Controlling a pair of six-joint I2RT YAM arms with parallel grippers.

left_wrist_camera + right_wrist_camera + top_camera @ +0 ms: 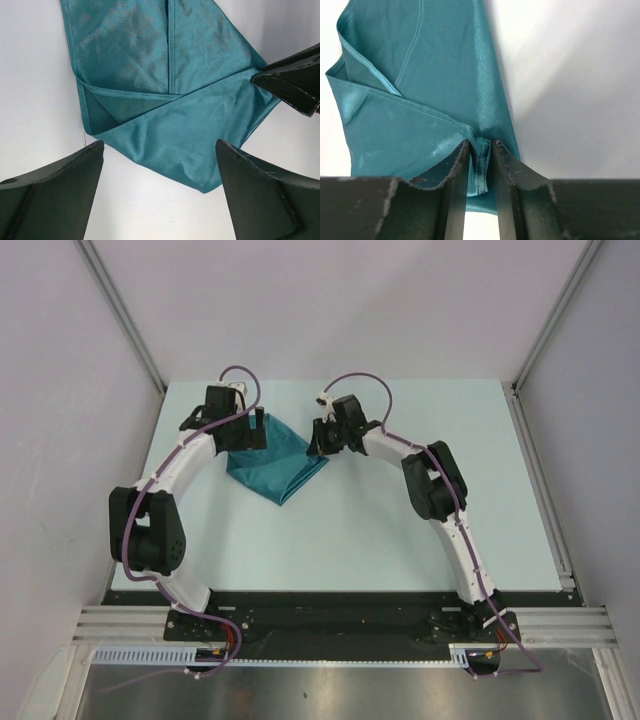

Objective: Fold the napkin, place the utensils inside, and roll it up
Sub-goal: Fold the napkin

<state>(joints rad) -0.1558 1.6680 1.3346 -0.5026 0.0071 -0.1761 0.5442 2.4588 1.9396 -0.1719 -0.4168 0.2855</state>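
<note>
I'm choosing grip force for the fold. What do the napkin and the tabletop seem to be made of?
The napkin: thin woven fabric, probably a satin-like synthetic; it has a soft sheen, fine weave lines and stitched hems. The tabletop: smooth, matte, pale blue-green sheet, perhaps laminate or plastic; the look leaves it open.

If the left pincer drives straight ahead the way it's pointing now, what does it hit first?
Most likely the napkin. The left pincer is open, and the cloth's folded corner lies straight ahead of its jaws with nothing in front. How far off it is remains unclear.
</note>
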